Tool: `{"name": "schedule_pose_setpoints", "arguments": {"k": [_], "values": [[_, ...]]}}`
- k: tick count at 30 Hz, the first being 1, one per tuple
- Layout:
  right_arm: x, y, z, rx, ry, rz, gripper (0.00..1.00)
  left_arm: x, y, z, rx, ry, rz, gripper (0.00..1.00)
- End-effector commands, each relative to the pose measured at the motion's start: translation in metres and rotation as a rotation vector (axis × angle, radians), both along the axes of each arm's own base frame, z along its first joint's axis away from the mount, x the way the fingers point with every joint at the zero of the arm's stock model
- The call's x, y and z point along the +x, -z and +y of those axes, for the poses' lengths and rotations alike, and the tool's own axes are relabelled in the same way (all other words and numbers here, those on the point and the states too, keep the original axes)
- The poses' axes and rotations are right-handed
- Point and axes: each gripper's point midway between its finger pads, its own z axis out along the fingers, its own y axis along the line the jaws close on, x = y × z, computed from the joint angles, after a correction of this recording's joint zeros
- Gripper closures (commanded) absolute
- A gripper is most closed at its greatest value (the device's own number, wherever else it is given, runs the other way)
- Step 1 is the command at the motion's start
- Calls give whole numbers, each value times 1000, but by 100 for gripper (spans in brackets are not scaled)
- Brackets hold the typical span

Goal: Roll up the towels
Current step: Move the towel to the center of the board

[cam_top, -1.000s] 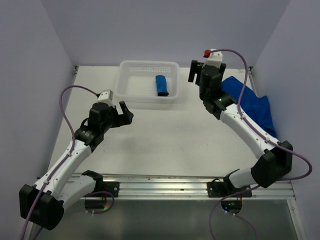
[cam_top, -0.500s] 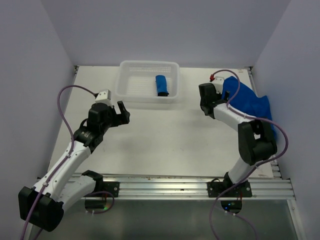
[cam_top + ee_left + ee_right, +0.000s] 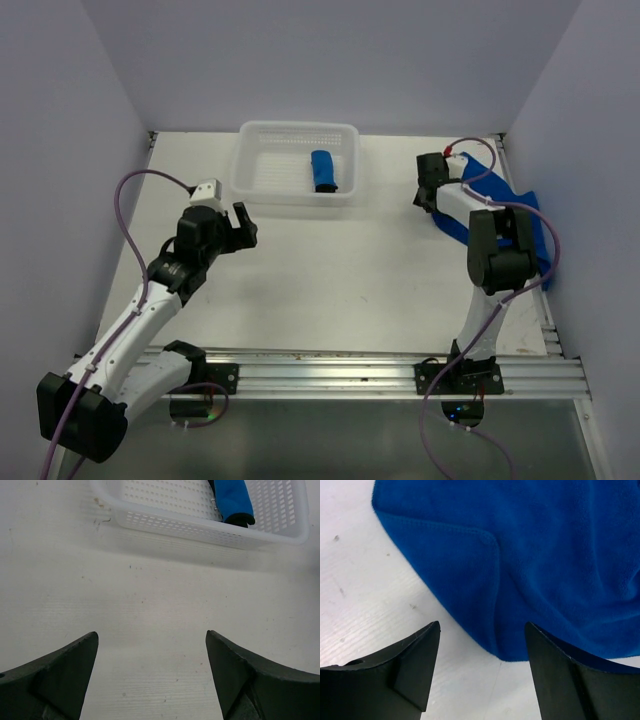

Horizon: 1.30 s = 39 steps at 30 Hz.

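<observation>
One royal-blue towel [image 3: 322, 170] lies rolled in the right half of the white plastic basket [image 3: 262, 186]; the left wrist view shows it too [image 3: 231, 497]. The other blue towel [image 3: 520, 215] lies loose and rumpled at the table's right edge. My right gripper [image 3: 430, 195] is open and empty, low over that towel's left edge; in the right wrist view the towel's folded hem [image 3: 545, 555] lies just ahead of the open gripper [image 3: 482, 625]. My left gripper [image 3: 245, 228] is open and empty over bare table, in front of the basket's left end [image 3: 151, 635].
The basket's near wall [image 3: 200, 527] stands a short way ahead of my left gripper. The table is walled at the back and both sides. A metal rail [image 3: 330, 365] runs along the near edge by the arm bases.
My right arm has swung right and down, from beside the basket to the loose towel's left edge. My left gripper has shifted slightly left and stays open.
</observation>
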Motion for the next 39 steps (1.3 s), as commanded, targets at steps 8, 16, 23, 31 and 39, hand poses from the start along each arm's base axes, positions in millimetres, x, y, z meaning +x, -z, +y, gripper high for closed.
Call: {"name": "schedule_pose_setpoints", "arguments": {"k": [8, 16, 23, 31, 39], "values": [[8, 35, -2, 177, 17, 167, 51, 7, -9, -1, 5, 10, -15, 5], [-13, 20, 15, 204, -50, 145, 100, -7, -37, -7, -61, 37, -42, 5], [-90, -10, 102, 144, -284, 140, 100, -29, -42, -16, -160, 81, -48, 5], [-221, 2, 252, 218, -637, 159, 100, -56, -46, -6, -216, 39, -70, 5], [-257, -6, 414, 310, -940, 162, 94, -80, -52, 14, -263, -57, -101, 4]]}}
